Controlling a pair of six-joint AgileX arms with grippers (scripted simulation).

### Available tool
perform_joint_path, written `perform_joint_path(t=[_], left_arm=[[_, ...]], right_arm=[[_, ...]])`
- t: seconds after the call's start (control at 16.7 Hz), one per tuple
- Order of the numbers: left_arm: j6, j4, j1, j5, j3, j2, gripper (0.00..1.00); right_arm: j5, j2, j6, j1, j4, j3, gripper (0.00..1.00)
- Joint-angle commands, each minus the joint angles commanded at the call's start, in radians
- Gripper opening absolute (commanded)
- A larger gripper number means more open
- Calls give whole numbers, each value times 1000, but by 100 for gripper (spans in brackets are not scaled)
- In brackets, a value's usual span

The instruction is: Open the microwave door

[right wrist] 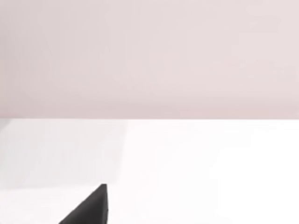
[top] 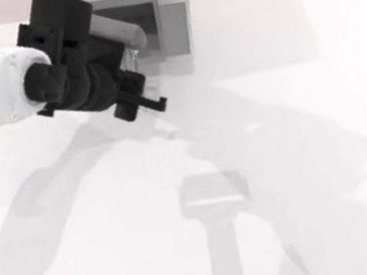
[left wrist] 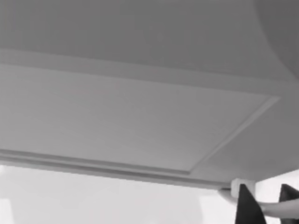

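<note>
The grey microwave (top: pixel 176 25) stands at the back of the table, left of centre, its dark cavity (top: pixel 131 16) partly showing. The microwave door (top: pixel 121 31) is swung out from the front, and my left arm covers much of it. In the left wrist view the door (left wrist: pixel 131 121) with its lighter window fills the picture. My left gripper (left wrist: pixel 266 205) is shut on the pale bar handle (left wrist: pixel 280 208), one dark fingertip (left wrist: pixel 245 207) on each side of it. From above, the left gripper (top: pixel 136 82) sits just in front of the microwave. Only a dark corner of my right gripper (right wrist: pixel 93 210) shows.
The white table (top: pixel 290 163) spreads in front and to the right of the microwave, crossed by grey shadows of the arms. A pale pink wall (right wrist: pixel 149 56) runs behind the table's far edge.
</note>
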Motion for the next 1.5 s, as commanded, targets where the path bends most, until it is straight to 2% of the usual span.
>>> perform_joint_path(t=[0.6,1.5], left_arm=[[81,-12,35,67,-27,-23,0],[83,-12,35,68,-27,-24,0]], right_arm=[[0,0,0,0,0,0,100],[0,0,0,0,0,0,100]])
